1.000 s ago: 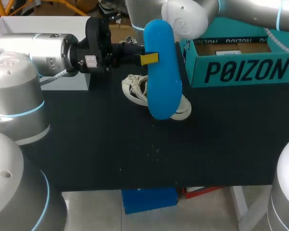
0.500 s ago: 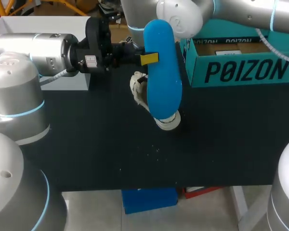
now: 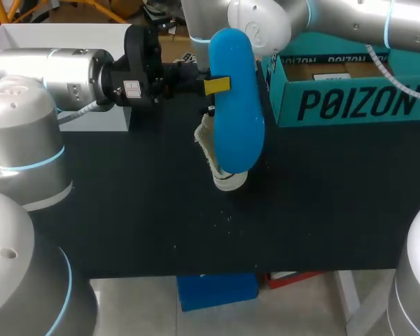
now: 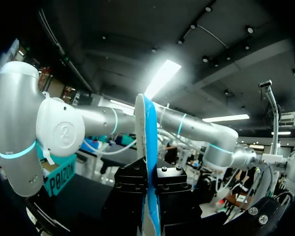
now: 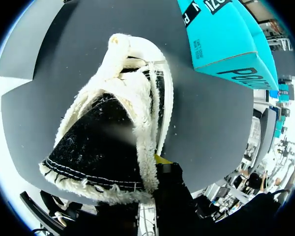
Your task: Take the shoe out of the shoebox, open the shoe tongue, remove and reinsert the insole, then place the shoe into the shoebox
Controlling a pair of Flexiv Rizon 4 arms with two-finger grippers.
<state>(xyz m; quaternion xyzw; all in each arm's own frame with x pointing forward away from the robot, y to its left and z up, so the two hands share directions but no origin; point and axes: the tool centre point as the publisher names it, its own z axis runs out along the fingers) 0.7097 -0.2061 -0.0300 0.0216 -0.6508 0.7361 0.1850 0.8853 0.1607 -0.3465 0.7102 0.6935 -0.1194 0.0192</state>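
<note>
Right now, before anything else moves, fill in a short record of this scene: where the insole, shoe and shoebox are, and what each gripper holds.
insole: blue, out of the shoe, held in the air
shoe: black with white frayed edges, toe pointing down towards the table
shoebox: teal, open, at the table's far right, no shoe seen inside
left gripper: shut on the insole
right gripper: shut on the shoe's collar
step reached: insole removed, not yet reinserted
</note>
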